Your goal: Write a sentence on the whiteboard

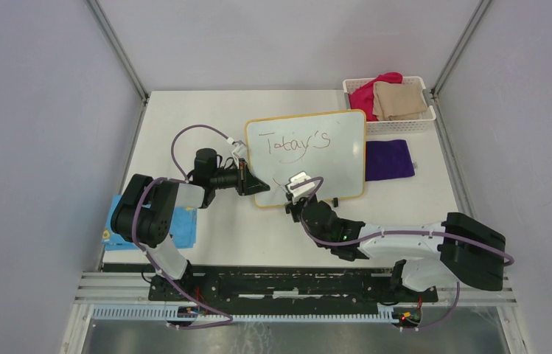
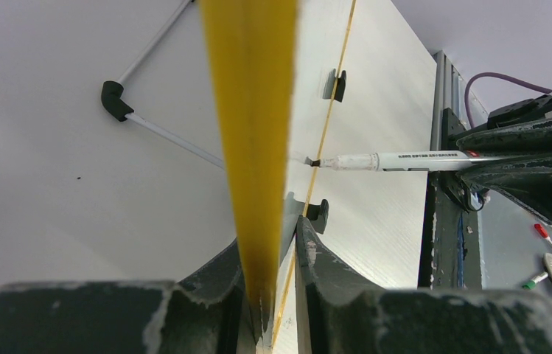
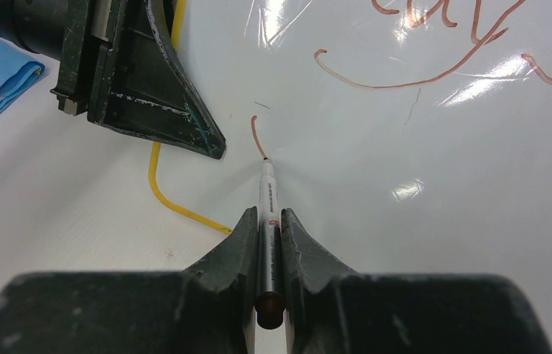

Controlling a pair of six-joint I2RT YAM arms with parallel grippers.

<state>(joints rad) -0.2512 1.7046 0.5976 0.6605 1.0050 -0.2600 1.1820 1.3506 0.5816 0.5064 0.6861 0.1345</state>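
Left gripper [image 1: 250,182] is pressed together on the board [image 1: 332,166], biting its yellow frame [image 2: 247,110] at the board's 8 o'clock edge. Table [image 1: 258,236] is white, and the board sits just beyond its centre, toward 1 o'clock, glossy face to the top camera. Basket [image 1: 398,127] is at the table's 2 o'clock corner, just beside the board's far right corner, with a pink cloth [image 1: 365,96] and a tan cloth [image 1: 399,99] inside. Purple cloth [image 1: 389,160] lies flat just beside the board, at its 3 o'clock. Blue cloth [image 1: 184,227] peeks out under the left arm at the table's 8 o'clock. Right gripper [image 3: 267,218] reaches in from 6 o'clock, pinching a marker [image 3: 267,192] between both fingers, tip touching the board near its 7 o'clock corner. Sentence [image 1: 293,144] so far: "Today's" in reddish-brown cursive on the top line. Below it, right at the marker tip, one short curved stroke [image 3: 257,136].
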